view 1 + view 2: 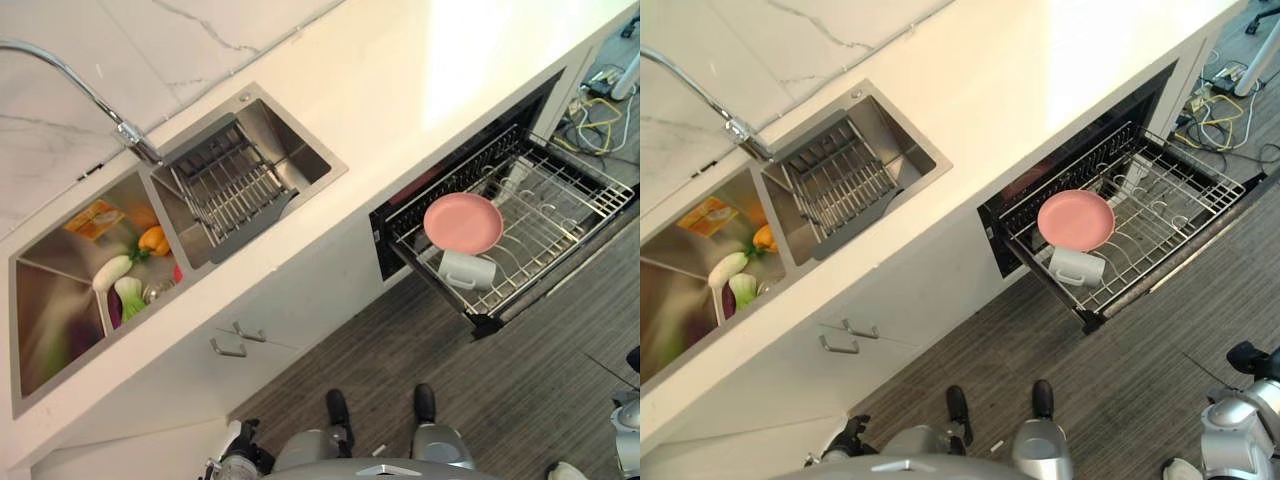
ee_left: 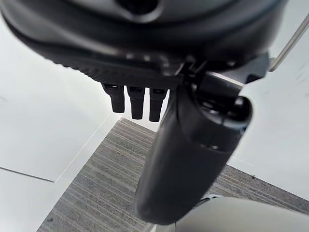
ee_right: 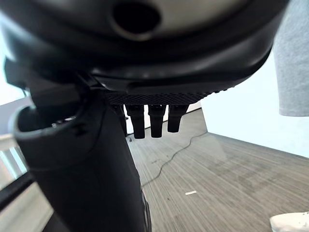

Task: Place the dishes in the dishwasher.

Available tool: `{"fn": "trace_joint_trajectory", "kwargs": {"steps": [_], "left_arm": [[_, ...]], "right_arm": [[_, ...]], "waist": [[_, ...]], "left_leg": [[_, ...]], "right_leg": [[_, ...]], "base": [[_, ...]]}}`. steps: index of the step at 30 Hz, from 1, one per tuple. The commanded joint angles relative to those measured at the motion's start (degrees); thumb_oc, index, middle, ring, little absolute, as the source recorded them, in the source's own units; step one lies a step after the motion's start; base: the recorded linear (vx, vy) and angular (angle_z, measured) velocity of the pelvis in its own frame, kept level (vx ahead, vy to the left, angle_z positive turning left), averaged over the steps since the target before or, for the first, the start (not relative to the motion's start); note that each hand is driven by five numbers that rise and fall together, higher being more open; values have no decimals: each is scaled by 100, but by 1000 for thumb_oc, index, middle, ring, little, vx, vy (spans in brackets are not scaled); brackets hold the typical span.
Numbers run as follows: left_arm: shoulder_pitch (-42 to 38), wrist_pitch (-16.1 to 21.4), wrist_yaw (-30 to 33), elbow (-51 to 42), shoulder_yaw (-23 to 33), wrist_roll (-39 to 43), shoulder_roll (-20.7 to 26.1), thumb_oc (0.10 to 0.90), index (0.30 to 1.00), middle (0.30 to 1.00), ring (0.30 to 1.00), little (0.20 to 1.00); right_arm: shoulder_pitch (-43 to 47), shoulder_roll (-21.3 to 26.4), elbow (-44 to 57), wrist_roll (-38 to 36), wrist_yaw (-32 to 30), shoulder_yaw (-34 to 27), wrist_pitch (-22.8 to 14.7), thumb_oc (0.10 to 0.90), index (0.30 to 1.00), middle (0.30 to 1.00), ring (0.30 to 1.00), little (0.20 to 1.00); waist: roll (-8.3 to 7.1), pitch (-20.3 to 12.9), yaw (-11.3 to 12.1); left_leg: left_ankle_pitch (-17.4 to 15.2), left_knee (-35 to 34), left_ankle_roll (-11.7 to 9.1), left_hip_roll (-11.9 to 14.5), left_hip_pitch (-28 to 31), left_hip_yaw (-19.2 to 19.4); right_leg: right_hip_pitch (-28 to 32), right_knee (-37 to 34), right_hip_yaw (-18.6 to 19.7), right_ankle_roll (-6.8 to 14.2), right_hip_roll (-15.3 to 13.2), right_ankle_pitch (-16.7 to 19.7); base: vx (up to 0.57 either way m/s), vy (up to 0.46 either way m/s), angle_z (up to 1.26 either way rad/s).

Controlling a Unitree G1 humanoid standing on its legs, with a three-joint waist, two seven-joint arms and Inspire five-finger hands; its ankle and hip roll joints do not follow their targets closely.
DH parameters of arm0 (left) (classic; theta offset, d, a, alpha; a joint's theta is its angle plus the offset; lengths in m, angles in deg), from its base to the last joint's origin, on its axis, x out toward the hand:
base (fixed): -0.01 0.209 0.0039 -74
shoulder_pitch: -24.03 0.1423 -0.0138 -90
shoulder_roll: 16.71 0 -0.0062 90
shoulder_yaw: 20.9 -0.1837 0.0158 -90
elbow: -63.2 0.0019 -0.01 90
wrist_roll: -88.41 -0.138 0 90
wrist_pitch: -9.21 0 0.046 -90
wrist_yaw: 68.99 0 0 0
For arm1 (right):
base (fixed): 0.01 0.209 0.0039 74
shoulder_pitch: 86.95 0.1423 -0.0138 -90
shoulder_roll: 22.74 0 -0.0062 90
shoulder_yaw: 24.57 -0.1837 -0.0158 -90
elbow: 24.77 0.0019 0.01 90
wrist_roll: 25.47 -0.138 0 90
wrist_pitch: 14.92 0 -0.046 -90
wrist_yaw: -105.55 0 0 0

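The dishwasher's wire rack (image 1: pixel 560 215) is pulled out from under the counter. A pink plate (image 1: pixel 463 222) lies in it, with a white mug (image 1: pixel 467 270) on its side just in front of the plate. The left basin of the sink (image 1: pixel 60 300) holds several colourful items, among them an orange piece (image 1: pixel 153 240) and a white and green one (image 1: pixel 113 272). My left hand (image 2: pixel 145 43) hangs over the floor with straight fingers (image 2: pixel 136 100) and nothing in it. My right hand (image 3: pixel 154 53) hangs open the same way, its fingers (image 3: pixel 157 118) straight and holding nothing.
A metal draining rack (image 1: pixel 230 190) sits in the sink's right basin, below the curved tap (image 1: pixel 70 75). White cabinet doors with handles (image 1: pixel 232 345) run under the counter (image 1: pixel 400 90). Cables (image 1: pixel 600 110) lie on the floor beyond the dishwasher. A person's grey garment (image 3: pixel 294 58) and shoe (image 3: pixel 289 222) are close by.
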Motion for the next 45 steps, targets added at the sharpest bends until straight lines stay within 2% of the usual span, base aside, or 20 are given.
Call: {"fn": "trace_joint_trajectory", "kwargs": {"steps": [1, 5, 7, 10, 11, 12, 13, 14, 16, 19, 22, 23, 25, 31, 35, 36, 39, 40, 44, 45], "left_arm": [[-100, -14, 79, 133, -208, -130, 356, 800, 900, 900, 900, 900], [-125, -16, 122, 239, -275, -41, 351, 800, 900, 900, 900, 900], [-187, 19, 191, 423, -364, -25, 358, 800, 900, 900, 900, 900], [-210, 27, 215, 444, -408, -46, 360, 800, 900, 900, 900, 900], [-225, 33, 231, 493, -514, -69, 361, 800, 900, 900, 900, 900], [-225, 33, 231, 493, -514, -69, 361, 800, 900, 900, 900, 900], [-227, 48, 280, 615, -606, -37, 336, 800, 900, 900, 900, 900], [-227, 48, 280, 615, -606, -37, 336, 800, 900, 900, 900, 900], [-237, 92, 350, 708, -744, 30, 319, 800, 900, 900, 900, 900], [-325, 107, 398, 744, -850, 88, 335, 800, 900, 900, 900, 900], [-462, 128, 480, 842, -901, 194, 326, 800, 900, 900, 900, 900], [-490, 124, 507, 895, -883, 226, 313, 800, 900, 900, 900, 900], [-488, 118, 523, 1055, -821, 270, 285, 800, 900, 900, 900, 900], [-383, 121, 421, 1354, -500, 474, 198, 800, 900, 900, 900, 900], [-334, 215, 265, 1420, 23, 966, 149, 800, 900, 900, 900, 900], [-334, 215, 265, 1420, 23, 966, 149, 800, 900, 900, 900, 900], [-439, 323, 103, 1465, 345, 1287, 164, 800, 900, 900, 900, 900], [-439, 323, 103, 1465, 345, 1287, 164, 800, 900, 900, 900, 900], [-620, 441, -81, 1462, 485, 1550, 175, 800, 900, 900, 900, 900], [-620, 441, -81, 1462, 485, 1550, 175, 800, 900, 900, 900, 900]], "right_arm": [[774, 673, -116, -143, -283, 8, -364, 400, 300, 300, 300, 300], [1243, 739, -113, -148, -137, 527, -428, 400, 300, 300, 300, 300], [1988, 821, -682, -210, 16, 1272, -509, 400, 300, 300, 300, 300], [2231, 838, -856, -225, 88, 1517, -555, 400, 300, 300, 300, 300], [2697, 877, -1084, -166, 222, 1952, -551, 400, 300, 300, 300, 300], [2697, 877, -1084, -166, 222, 1952, -551, 400, 300, 300, 300, 300], [3386, 852, -1518, -223, 324, 2472, -563, 400, 300, 300, 300, 300], [3386, 852, -1518, -223, 324, 2472, -563, 400, 300, 300, 300, 300], [4275, 851, -2308, -369, 346, 3023, -597, 400, 300, 300, 300, 300], [4864, 939, -2773, -400, 367, 3337, -617, 400, 300, 300, 300, 300], [5227, 1042, -2990, -481, 309, 3460, -643, 504, 455, 455, 455, 455], [5233, 1051, -3033, -580, 336, 3446, -703, 576, 564, 564, 564, 564], [5213, 1051, -3401, -860, 346, 3320, -781, 800, 900, 900, 900, 900], [4553, 769, -3537, -1114, 292, 2954, -902, 800, 900, 900, 900, 900], [3287, 121, -3527, -1364, 440, 2469, -1060, 800, 900, 900, 900, 900], [3287, 121, -3527, -1364, 440, 2469, -1060, 800, 900, 900, 900, 900], [2292, -545, -3935, -1205, 758, 2488, -1060, 800, 900, 900, 900, 900], [2292, -545, -3935, -1205, 758, 2488, -1060, 800, 900, 900, 900, 900], [1386, -1055, -4662, -679, 1113, 2812, -913, 800, 900, 900, 900, 900], [1386, -1055, -4662, -679, 1113, 2812, -913, 800, 900, 900, 900, 900]], "waist": [[-285, 74, 194], [-205, 118, 275], [-140, 126, 385], [-120, 132, 415], [-79, 113, 522], [-79, 113, 522], [-37, 67, 696], [-37, 67, 696], [4, 47, 890], [35, 7, 1094], [62, -21, 1234], [70, -38, 1287], [71, -90, 1439], [-24, -216, 1591], [-260, -313, 1620], [-260, -313, 1620], [-497, -369, 1526], [-497, -369, 1526], [-759, -437, 1336], [-759, -437, 1336]], "left_leg": [[-263, 111, -224, 192, 28, -148], [-225, 112, -234, 171, -12, -169], [-188, 113, -244, 153, -46, -222], [-181, 113, -248, 145, -48, -243], [-165, 113, -256, 127, -51, -287], [-165, 113, -256, 127, -51, -287], [-143, 118, -265, 99, -54, -372], [-143, 118, -265, 99, -54, -372], [-105, 121, -291, 57, -80, -539], [-31, 120, -343, 20, -171, -797], [85, 116, -416, -32, -307, -1112], [117, 112, -433, -54, -350, -1218], [146, 95, -480, -87, -348, -1396], [133, 100, -465, -150, -302, -1610], [60, 100, -409, -204, -231, -1677], [60, 100, -409, -204, -231, -1677], [-33, 78, -353, -231, -156, -1661], [-33, 78, -353, -231, -156, -1661], [-168, 51, -280, -253, -66, -1533], [-168, 51, -280, -253, -66, -1533]], "right_leg": [[226, 276, -105, 267, -228, -921], [185, 298, -135, 267, -255, -903], [189, 309, -196, 255, -270, -911], [208, 313, -231, 252, -278, -917], [261, 292, -298, 243, -295, -925], [261, 292, -298, 243, -295, -925], [339, 268, -412, 237, -313, -933], [339, 268, -412, 237, -313, -933], [442, 252, -609, 235, -347, -949], [526, 267, -873, 211, -354, -988], [605, 284, -1238, 184, -389, -1025], [641, 292, -1370, 179, -394, -1043], [825, 297, -1633, 156, -391, -1130], [1074, 341, -1935, 125, -380, -1252], [1235, 318, -2093, 132, -363, -1306], [1235, 318, -2093, 132, -363, -1306], [1270, 290, -2097, 161, -374, -1281], [1270, 290, -2097, 161, -374, -1281], [1263, 257, -1994, 213, -403, -1235], [1263, 257, -1994, 213, -403, -1235]], "base": [[-31, 16, -7], [-37, 10, 1], [-33, -14, 0], [-20, -15, 8], [-9, -9, 9], [-26, -35, 18], [-17, -26, 9], [-30, -45, 22], [-29, -41, 35], [-35, -61, 66], [-65, -52, 87], [-6, -83, 98], [15, -65, 80], [37, -13, 61], [55, -8, 34], [25, 1, 24], [41, -9, 4], [35, -4, 5], [38, -1, -6], [41, -1, -4]]}}
